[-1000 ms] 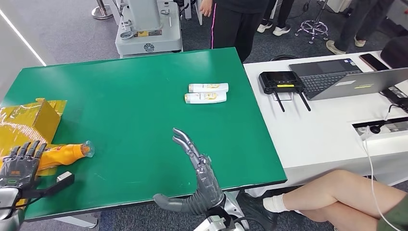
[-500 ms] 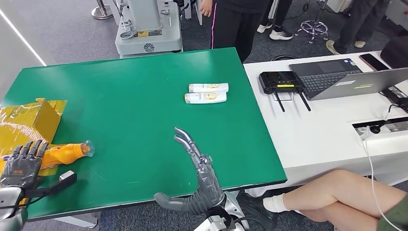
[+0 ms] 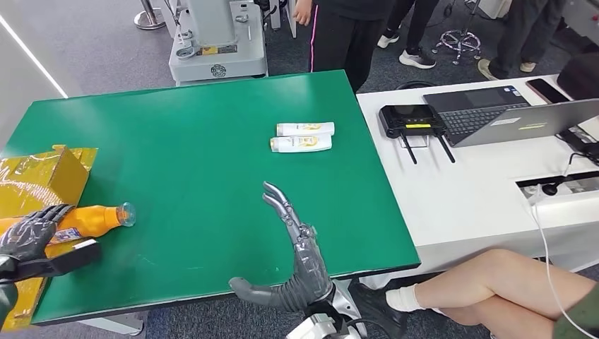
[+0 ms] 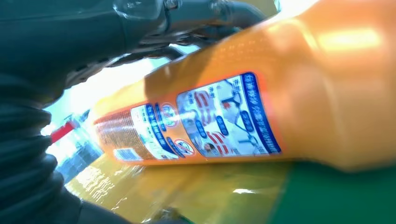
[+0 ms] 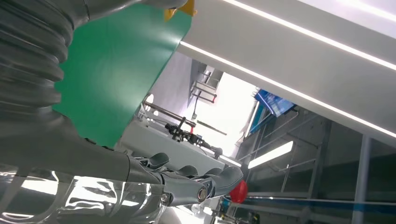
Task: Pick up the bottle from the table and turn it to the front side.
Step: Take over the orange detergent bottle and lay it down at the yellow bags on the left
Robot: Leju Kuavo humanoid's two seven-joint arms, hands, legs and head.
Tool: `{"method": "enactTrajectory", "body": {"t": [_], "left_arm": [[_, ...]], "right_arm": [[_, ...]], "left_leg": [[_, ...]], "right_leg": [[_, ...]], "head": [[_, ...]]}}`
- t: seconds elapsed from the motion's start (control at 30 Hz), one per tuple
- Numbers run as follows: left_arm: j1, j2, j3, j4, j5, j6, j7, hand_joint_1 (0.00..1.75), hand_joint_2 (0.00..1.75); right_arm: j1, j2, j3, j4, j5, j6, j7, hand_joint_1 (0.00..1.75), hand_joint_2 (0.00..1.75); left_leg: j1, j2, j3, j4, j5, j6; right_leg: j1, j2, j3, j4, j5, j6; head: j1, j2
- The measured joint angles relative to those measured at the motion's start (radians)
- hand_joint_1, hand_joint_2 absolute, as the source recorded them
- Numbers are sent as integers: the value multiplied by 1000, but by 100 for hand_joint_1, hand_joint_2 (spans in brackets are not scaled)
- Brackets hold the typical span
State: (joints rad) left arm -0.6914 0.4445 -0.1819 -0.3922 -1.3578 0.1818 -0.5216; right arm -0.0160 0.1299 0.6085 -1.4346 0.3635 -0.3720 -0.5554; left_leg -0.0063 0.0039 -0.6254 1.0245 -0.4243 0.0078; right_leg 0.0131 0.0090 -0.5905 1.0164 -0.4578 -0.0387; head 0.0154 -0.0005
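Left robot hand [image 3: 28, 236] is over orange bottle [image 3: 92, 219] near table [image 3: 212, 141] edge

The left hand [image 3: 28, 236] covers the base end of the orange bottle [image 3: 92, 220] at the tabletop's [image 3: 198, 162] 8 o'clock edge. Its fingers are not closed around the bottle. The bottle label's [image 4: 205, 123] print is blurred, unreadable.

Head view looks down on the green table [image 3: 198, 141]; wrist views sit close, sharing it.
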Motion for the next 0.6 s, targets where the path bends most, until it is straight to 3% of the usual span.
{"method": "enactTrajectory", "body": {"t": [0.3, 0.6], "left_arm": [[24, 58, 22, -29, 95, -14, -66, 0, 175], [25, 75, 21, -105, 152, 30, -68, 0, 175]], "right_arm": [[27, 0, -19, -24, 4, -10, -4, 0, 175], [30, 0, -24, -28, 5, -8, -9, 0, 175]], "left_leg": [[0, 3, 1, 0, 0, -2], [0, 1, -1, 0, 0, -2]], "right_leg": [[0, 3, -2, 0, -1, -3], [1, 1, -3, 0, -1, -3]], "head": [[0, 0], [0, 0]]}}
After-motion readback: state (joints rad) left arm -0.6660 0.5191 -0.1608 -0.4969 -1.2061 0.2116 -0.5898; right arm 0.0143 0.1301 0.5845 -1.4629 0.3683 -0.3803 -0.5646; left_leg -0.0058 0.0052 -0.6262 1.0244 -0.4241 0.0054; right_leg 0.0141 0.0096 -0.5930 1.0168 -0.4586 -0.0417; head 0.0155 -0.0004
